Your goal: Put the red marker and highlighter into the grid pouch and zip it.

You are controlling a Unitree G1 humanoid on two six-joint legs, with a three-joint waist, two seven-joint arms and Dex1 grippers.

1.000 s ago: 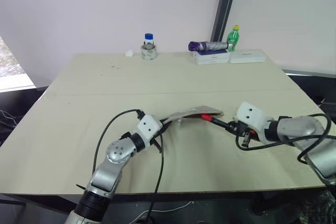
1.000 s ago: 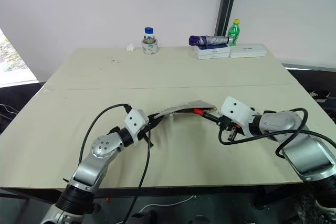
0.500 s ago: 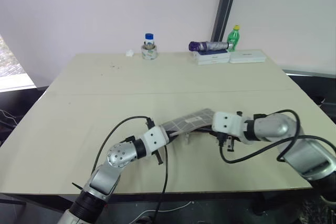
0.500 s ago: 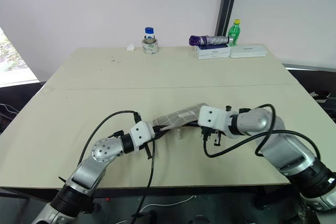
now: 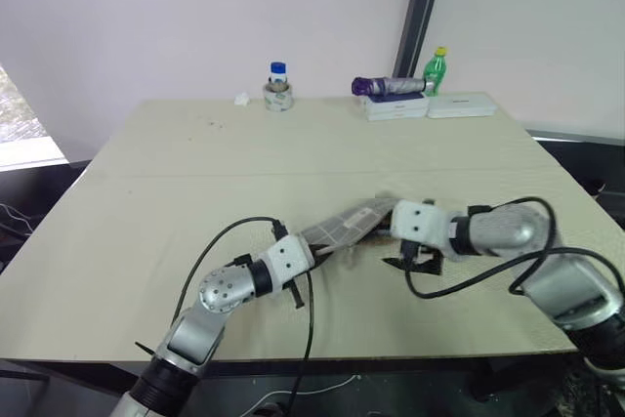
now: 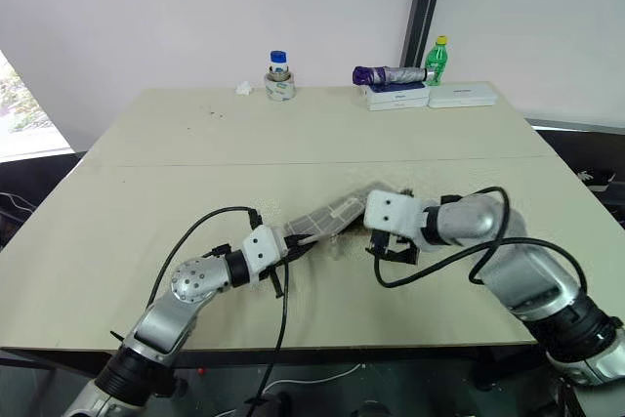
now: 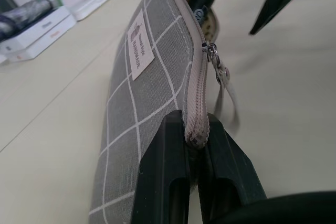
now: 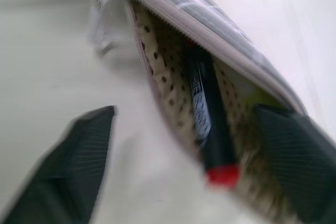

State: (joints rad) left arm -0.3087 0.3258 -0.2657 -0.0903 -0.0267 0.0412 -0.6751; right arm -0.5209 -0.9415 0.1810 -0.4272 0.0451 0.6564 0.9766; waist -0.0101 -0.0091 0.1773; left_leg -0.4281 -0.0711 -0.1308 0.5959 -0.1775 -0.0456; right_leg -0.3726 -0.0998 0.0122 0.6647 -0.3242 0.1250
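Left tool clamps grid pouch (red marker half-hidden inside)

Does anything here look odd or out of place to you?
One thing: the grid pouch is gaping open, pinched at its zipper end by the shut left gripper. The red marker lies inside with its red tip poking past the mouth. The right gripper is open beside it.
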